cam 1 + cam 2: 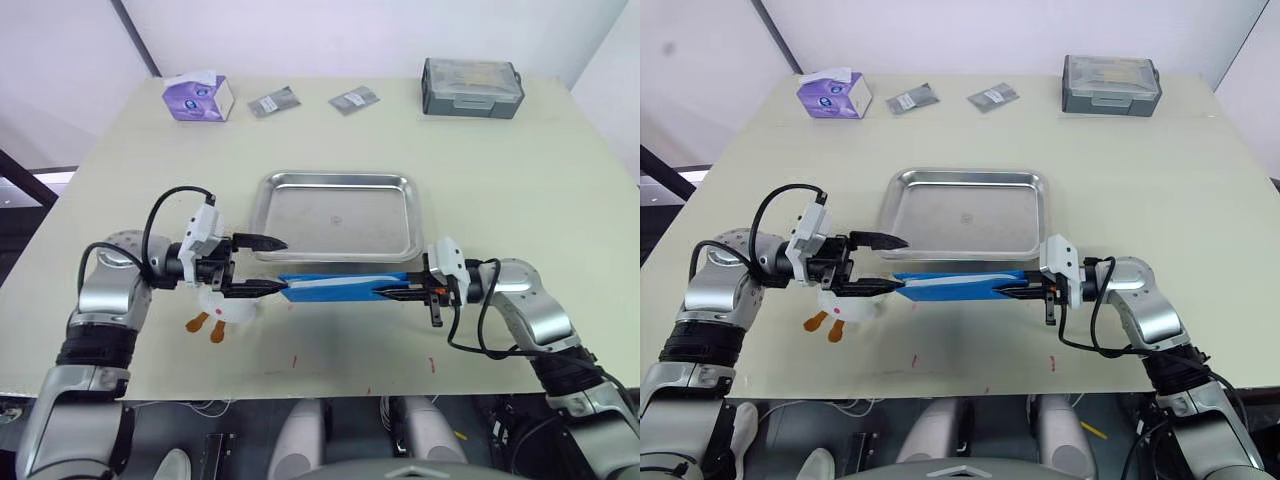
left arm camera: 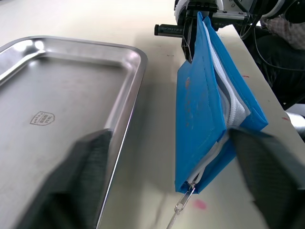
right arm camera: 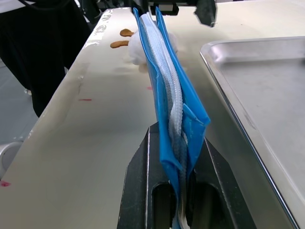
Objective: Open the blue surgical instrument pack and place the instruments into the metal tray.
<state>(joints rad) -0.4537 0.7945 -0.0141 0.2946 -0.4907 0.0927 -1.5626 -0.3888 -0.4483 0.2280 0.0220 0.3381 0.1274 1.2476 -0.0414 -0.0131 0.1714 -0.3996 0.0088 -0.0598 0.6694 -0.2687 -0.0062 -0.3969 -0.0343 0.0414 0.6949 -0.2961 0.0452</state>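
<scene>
The blue surgical instrument pack (image 1: 340,287) is held up on its thin edge, just in front of the metal tray (image 1: 338,216). It is a flat soft pouch with a white zipper along the top. One end is pinched flat by the right gripper (image 1: 392,292). The left gripper (image 1: 262,266) is spread wide at the other end. The tray is shiny, smooth and round-cornered.

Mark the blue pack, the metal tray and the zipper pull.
blue surgical instrument pack (image 1: 335,287): left eye view, mid face.
metal tray (image 1: 335,182): left eye view, far rim.
zipper pull (image 2: 182,204): left wrist view, metal tab at the pack's corner.
</scene>
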